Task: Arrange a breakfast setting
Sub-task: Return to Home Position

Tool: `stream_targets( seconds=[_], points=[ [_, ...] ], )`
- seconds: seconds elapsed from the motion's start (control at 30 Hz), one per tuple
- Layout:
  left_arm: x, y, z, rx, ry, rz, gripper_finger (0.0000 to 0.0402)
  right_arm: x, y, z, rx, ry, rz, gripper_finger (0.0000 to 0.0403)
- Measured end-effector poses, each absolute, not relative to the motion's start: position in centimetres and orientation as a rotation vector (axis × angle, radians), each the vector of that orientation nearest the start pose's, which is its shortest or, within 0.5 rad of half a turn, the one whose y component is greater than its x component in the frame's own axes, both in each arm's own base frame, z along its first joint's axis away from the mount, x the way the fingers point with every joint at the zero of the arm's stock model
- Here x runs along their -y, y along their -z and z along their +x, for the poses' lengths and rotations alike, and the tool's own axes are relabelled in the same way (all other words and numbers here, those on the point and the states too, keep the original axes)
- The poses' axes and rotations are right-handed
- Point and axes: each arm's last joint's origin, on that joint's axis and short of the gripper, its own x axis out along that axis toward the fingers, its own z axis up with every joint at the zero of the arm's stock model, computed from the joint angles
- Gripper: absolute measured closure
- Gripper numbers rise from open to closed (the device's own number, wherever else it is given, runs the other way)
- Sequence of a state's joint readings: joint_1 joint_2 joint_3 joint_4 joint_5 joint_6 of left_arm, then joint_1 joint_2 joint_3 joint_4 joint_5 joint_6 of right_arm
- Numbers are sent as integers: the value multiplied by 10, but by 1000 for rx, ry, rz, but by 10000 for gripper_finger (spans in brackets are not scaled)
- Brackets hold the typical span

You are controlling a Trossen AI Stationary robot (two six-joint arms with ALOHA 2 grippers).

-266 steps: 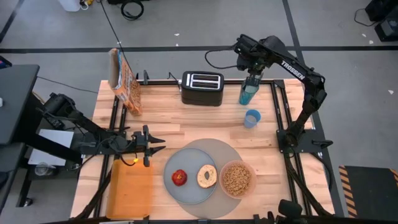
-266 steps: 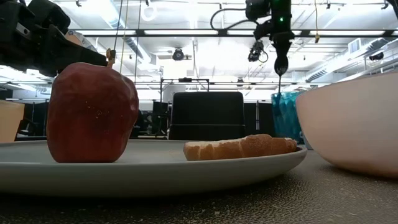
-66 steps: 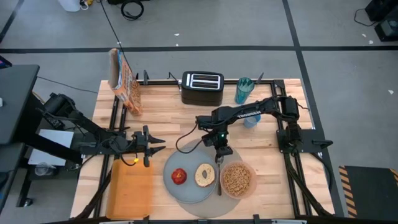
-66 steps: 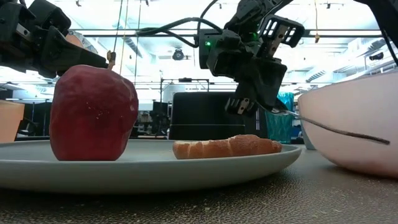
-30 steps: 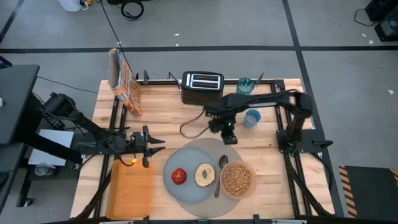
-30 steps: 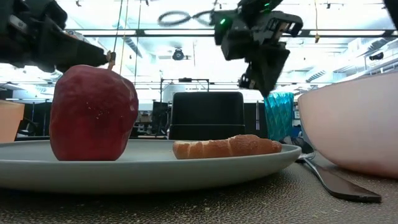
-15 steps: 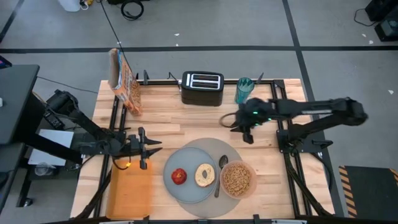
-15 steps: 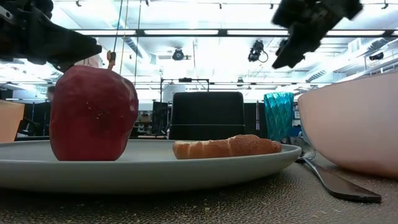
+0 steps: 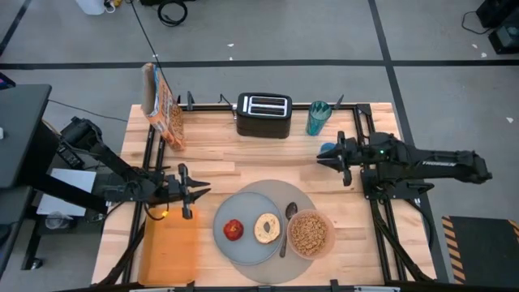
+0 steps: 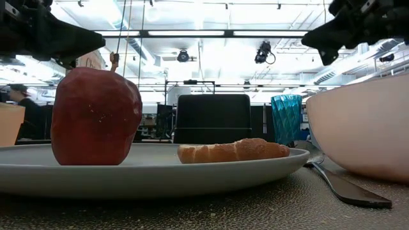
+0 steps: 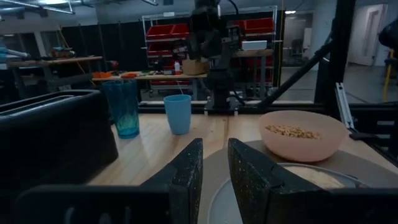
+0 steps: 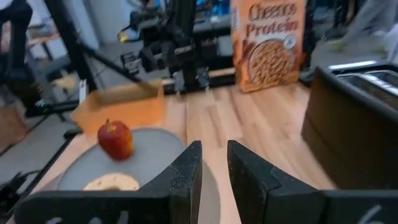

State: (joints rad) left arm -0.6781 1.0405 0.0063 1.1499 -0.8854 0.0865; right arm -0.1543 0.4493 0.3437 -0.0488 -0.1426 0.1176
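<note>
Seen from above, the grey mat point(image 9: 279, 192) lies at the table's 6 o'clock edge with part of the set gathered on it. The grey plate point(image 9: 246, 246) is seated on the mat's 8 o'clock part; the red apple point(image 9: 234, 230) stands at the plate's 9 o'clock side and the bagel point(image 9: 268, 229) lies flat at its 3 o'clock side, the two apart. The pink bowl point(image 9: 309, 233), filled with cereal, sits at the mat's 4 o'clock rim. The metal spoon point(image 9: 286, 228) is laid on the mat between plate and bowl, bowl end toward 12 o'clock, handle toward 6 o'clock; whether it touches the plate rim cannot be told. The right gripper point(image 9: 323, 159) is held above the table at 2 o'clock from the mat, well clear of the mat, its fingers parted by a narrow gap with nothing between them. The left gripper point(image 9: 201, 191) waits at 9 o'clock from the mat, fingers likewise narrowly parted and empty. The toaster point(image 9: 263, 115) at 12 o'clock and the orange tray point(image 9: 169, 247) at 8 o'clock carry nothing of the set. Judgement: placement is taken as incomplete, the blue cup and the teal glass still being off the mat; the blue cup is judged to be next for the right arm
</note>
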Motion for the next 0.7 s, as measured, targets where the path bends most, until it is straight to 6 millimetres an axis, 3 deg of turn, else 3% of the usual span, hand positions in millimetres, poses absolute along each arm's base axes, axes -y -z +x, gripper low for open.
stream_targets(
  seconds=[0.33,0.57,0.7],
  points=[
    [75,-170,129,132,-231,37,319,15,-187,116,93,105,106,320],
    [73,-178,127,175,-271,120,319,17,-177,111,101,186,60,320],
    [67,-178,125,121,-452,136,319,16,-176,108,95,188,55,320]
  ],
)
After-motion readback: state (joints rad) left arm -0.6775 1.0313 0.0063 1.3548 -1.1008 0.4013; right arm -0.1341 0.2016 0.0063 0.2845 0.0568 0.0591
